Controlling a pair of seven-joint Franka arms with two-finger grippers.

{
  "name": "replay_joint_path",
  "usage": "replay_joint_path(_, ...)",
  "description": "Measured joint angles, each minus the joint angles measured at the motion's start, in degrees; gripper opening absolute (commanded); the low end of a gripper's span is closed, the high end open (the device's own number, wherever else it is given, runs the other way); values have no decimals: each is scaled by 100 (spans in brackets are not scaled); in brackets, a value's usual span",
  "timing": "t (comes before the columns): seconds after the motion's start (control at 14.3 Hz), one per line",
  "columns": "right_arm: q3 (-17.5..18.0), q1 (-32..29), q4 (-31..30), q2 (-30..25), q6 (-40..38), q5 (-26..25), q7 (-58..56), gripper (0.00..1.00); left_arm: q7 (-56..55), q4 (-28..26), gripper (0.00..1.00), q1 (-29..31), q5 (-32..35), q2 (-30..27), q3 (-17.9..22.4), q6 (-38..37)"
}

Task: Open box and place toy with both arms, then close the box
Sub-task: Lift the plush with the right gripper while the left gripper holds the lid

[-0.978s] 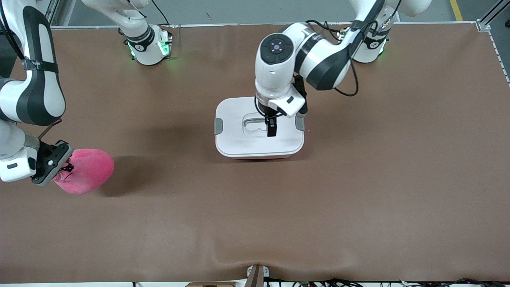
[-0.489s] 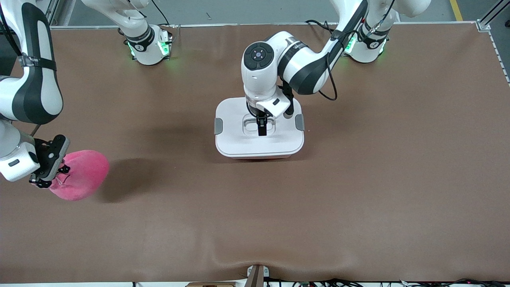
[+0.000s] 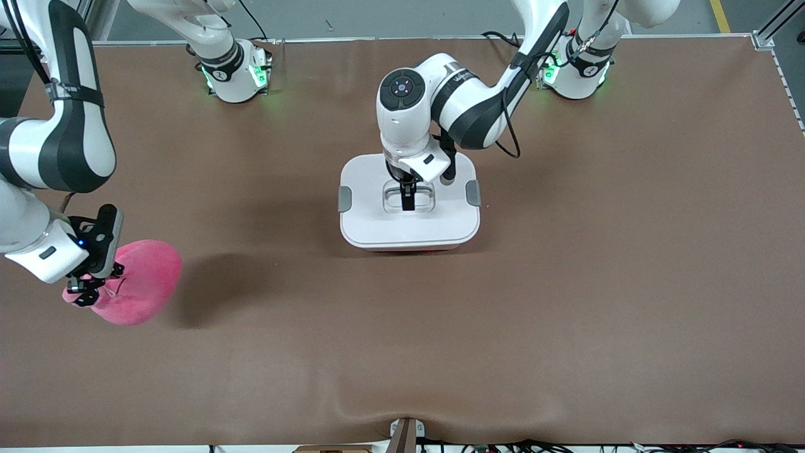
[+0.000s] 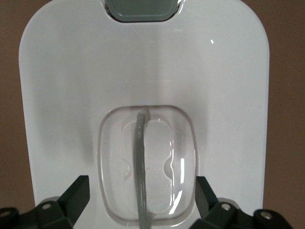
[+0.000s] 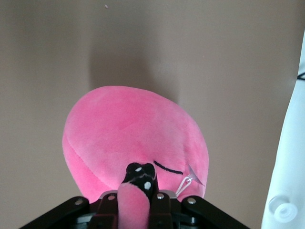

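Left pincer [image 3: 407, 202] spread wide over pale pink plastic box's white lid [image 3: 377, 220], straddling recessed clear handle [image 4: 143, 167] for lifting; right pincer [image 3: 94, 283] clenched on fuzzy hot-pink plush toy [image 3: 141, 283], raised off counter [image 3: 566, 283], ready for loading.

Lidded white box [image 3: 409, 214] mid-table; pink plush toy [image 3: 139, 283] toward right arm's end.

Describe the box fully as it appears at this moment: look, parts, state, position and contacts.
The box is a rounded-rectangular tub, pale pink at its base, under a glossy white plastic lid. Grey clips sit on two opposite sides. A recessed clear handle lies in the lid's middle. It stands closed and upright mid-table. The left gripper is open, its fingers either side of the handle.
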Motion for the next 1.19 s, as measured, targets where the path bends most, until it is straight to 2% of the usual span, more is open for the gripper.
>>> replay_joint_path(0.35,1,92,134,-1,-1,-28,-593,0,0,-63,48,-33,10,0,4,78)
replay_joint_path(0.56,3,206,173,0,-4,-108,-965,0,0,-77,18,-33,11,0,5,79)
replay_joint_path(0.7,3,351,193,-2,-5,-172,-1340,0,0,-82,4,-33,11,-1,6,79)
replay_joint_path(0.77,7,453,203,-9,-8,-311,-1469,0,0,-83,0,-33,11,-2,6,79)
replay_joint_path(1.19,18,1218,209,-223,-238,-885,-1626,0,-1,-97,0,-35,21,-37,17,94)
